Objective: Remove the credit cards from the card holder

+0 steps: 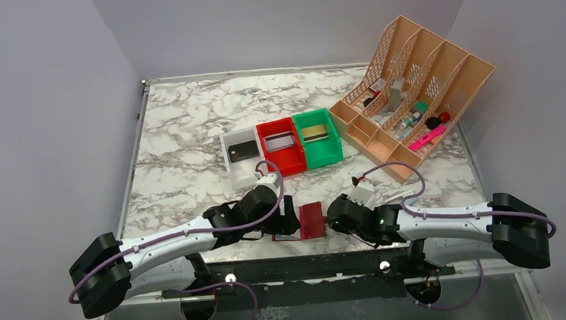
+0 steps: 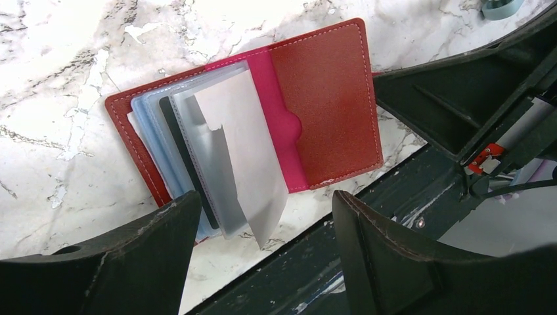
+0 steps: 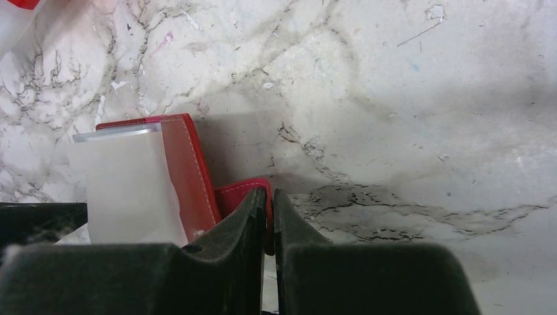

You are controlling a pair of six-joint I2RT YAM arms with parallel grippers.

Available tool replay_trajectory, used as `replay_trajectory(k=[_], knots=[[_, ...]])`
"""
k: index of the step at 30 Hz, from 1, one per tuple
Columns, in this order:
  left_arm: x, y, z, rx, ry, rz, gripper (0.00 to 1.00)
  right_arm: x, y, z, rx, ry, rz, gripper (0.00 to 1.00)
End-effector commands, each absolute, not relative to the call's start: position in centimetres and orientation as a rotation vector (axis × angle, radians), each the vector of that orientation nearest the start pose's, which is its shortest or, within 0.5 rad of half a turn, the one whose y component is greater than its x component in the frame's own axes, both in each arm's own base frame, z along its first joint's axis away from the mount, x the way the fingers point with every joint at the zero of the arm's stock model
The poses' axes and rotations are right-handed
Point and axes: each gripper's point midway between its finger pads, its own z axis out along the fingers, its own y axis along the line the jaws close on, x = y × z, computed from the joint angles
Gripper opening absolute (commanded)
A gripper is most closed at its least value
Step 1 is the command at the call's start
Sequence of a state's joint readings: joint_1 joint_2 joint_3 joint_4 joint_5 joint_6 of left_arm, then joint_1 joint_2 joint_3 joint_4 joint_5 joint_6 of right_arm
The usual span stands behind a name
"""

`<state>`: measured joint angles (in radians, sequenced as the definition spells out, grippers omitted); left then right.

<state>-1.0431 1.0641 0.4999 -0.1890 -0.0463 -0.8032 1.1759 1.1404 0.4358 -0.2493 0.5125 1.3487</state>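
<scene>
Grey walls box in a marble desk [image 1: 180, 137], with a peach organiser [image 1: 439, 66] standing at its far right. From where I stand the job looks mostly done. Mid-desk sit three bins side by side, each with one card in it: a black card [image 1: 242, 149] in the white bin [image 1: 227, 160], a grey card [image 1: 280, 140] in the red bin [image 1: 292, 167], and a gold card [image 1: 317, 132] in the green bin [image 1: 323, 156]. The card holder [image 1: 312, 220] lies open at the near edge between both arms. The right fingers [image 3: 256, 216] are clenched on a tab on its red cover. The left fingers [image 2: 180, 216] hang spread wide above the fanned sleeves [image 2: 223, 164], grasping nothing. A dark strip [image 2: 187, 157] shows among those sleeves, and I can't tell whether it is one more card. If it is, that pull is what's left.
</scene>
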Motion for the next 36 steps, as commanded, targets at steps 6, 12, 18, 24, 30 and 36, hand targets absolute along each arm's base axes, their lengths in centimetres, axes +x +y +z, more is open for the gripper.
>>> replay_trajectory(k=[6,12,18,24,30,36], knots=[[12.6,-26.6,6.5,0.268,2.499,-0.82,0.77,16.0,22.6,3.9,0.418,2.351,0.511,0.13],[12.6,-26.9,6.5,0.275,2.5,-0.83,0.76,16.0,22.7,4.3,0.418,2.342,0.534,0.14],[12.4,-27.6,6.0,0.305,2.515,-0.852,0.76,16.2,22.6,4.8,0.438,2.325,0.546,0.14],[12.9,-28.2,7.8,0.272,2.448,-0.91,0.69,15.5,22.5,3.6,0.484,2.342,0.597,0.14],[12.8,-29.5,9.9,0.315,2.375,-1.018,0.66,15.1,22.2,2.7,0.486,2.363,0.586,0.15],[12.0,-31.3,10.3,0.387,2.365,-1.128,0.65,15.0,22.2,2.8,0.46,2.369,0.59,0.2]])
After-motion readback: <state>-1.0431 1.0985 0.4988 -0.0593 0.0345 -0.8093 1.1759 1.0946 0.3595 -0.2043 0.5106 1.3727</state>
